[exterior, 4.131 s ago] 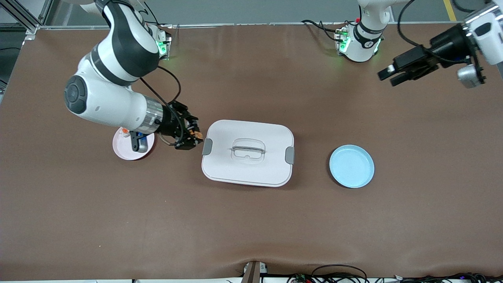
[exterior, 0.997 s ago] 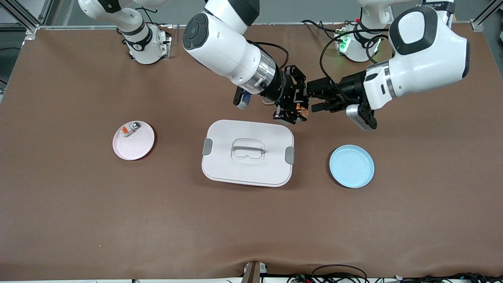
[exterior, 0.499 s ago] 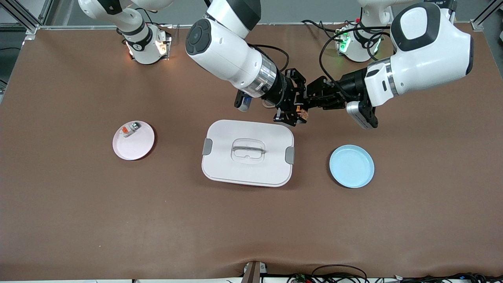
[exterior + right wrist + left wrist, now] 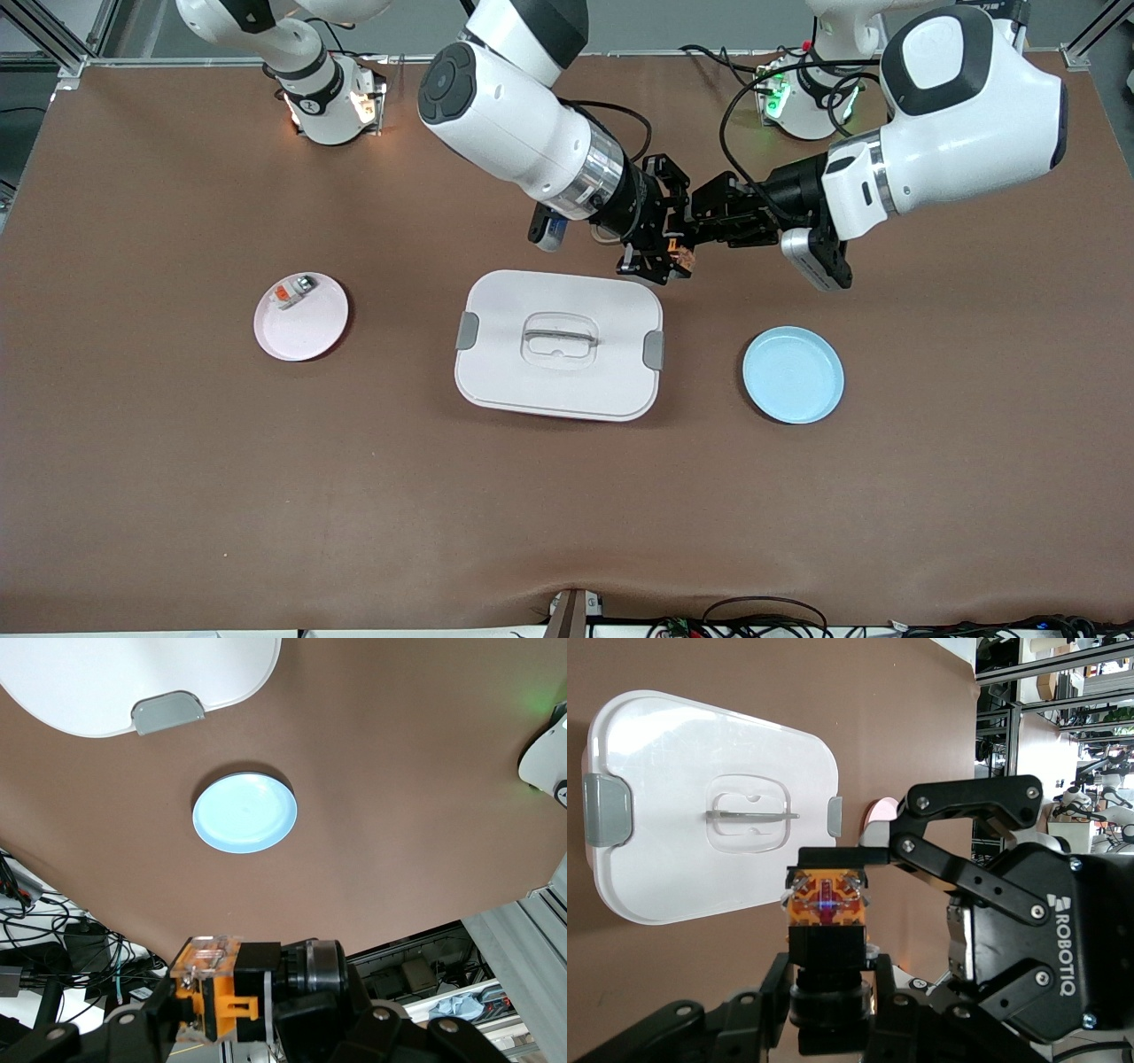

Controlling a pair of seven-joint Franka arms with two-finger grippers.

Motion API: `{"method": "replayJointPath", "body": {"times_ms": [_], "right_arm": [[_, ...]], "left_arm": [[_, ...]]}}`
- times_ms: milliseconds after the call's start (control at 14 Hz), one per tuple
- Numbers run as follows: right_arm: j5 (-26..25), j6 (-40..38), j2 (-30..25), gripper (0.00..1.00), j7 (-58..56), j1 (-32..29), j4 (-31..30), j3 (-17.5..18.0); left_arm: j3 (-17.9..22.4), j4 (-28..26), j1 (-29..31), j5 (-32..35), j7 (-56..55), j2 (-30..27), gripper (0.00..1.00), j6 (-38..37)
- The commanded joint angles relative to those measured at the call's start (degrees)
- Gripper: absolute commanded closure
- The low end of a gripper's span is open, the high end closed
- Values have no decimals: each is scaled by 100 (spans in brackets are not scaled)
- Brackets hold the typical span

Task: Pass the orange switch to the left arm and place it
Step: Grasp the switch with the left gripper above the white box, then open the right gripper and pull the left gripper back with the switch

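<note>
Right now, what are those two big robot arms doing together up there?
They are passing a tiny part between them. The right end effector is open and the left end effector is shut on the orange switch, in the air by the edge of the box farther from the front camera. The blue plate sits toward the left arm's end, the pink plate toward the right arm's.

A robotics lab is indicated: two white arms (image 4: 523, 133) are mounted at a brown tabletop (image 4: 177, 461), with aluminium framing (image 4: 53, 35), loose cables (image 4: 762, 620) and equipment shelving (image 4: 1045, 691) seen around.
</note>
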Motion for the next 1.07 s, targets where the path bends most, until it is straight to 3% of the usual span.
{"method": "replayJointPath", "body": {"times_ms": [0, 427, 712, 997], "right_arm": [[60, -43, 52, 0, 149, -16, 287, -36], [34, -183, 26, 0, 53, -68, 278, -62], [52, -982, 9, 0, -535, -375, 287, -1], [25, -2176, -18, 0, -1781, -780, 278, -44]], "left_arm": [[-16, -8, 51, 162, -97, 41, 100, -44], [2, -17, 121, 215, -281, -2, 100, -131], [-16, -17, 78, 1759, -1544, -108, 100, -158], [-16, 0, 69, 2507, -2880, -161, 100, -246]]}}
